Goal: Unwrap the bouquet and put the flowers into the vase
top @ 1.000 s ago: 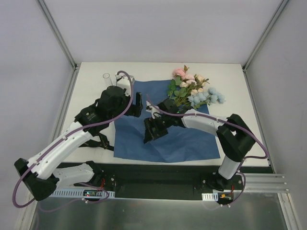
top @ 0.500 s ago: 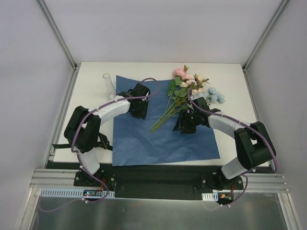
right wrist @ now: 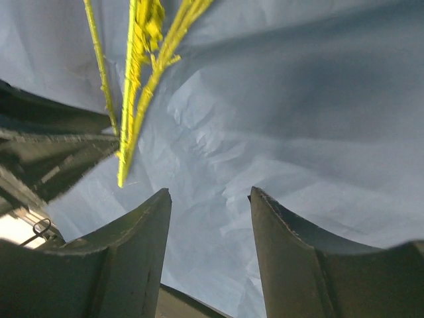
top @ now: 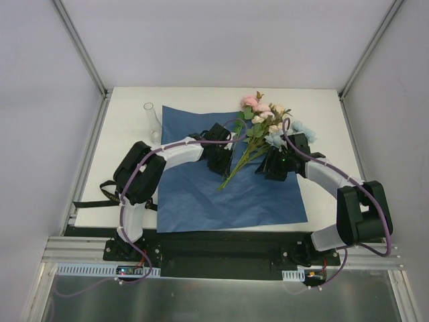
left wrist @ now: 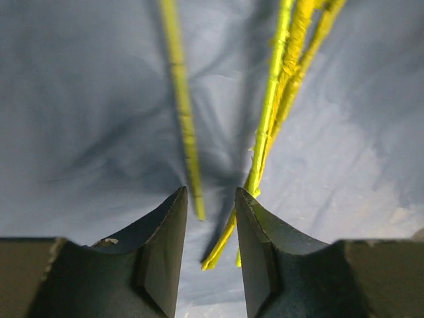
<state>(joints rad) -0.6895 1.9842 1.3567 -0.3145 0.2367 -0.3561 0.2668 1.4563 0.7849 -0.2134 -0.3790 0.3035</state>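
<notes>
The worktop fills the centre of the top view. On it the blue paper sheet lies opened out flat, covering the centre and lower centre of the frame.

The flowers lie across the upper right part of the sheet. Their blooms are at the upper right, partly past the sheet's far edge. Their green stems run down and left to end near the centre of the sheet.

The left end effector sits low over the stem ends. Its jaws stand apart by a narrow gap. In the left wrist view several stem tips lie in or just ahead of that gap, and nothing shows them pinched.

The right end effector hovers over bare paper to the right of the stems. Its jaws stand wide apart and hold nothing.

The vase stands upright at the upper left, just off the sheet's corner and well apart from the flowers.

Step in hand, as judged: unwrapping is done and the stems are being picked up.

Next move, as judged:
- Close the left jaws on the stem ends.
- Lift the bunch clear of the paper.
- Turn the stems downward and carry them to the vase.

The vase mouth is narrow, so the stems need to be gathered close together.
</notes>
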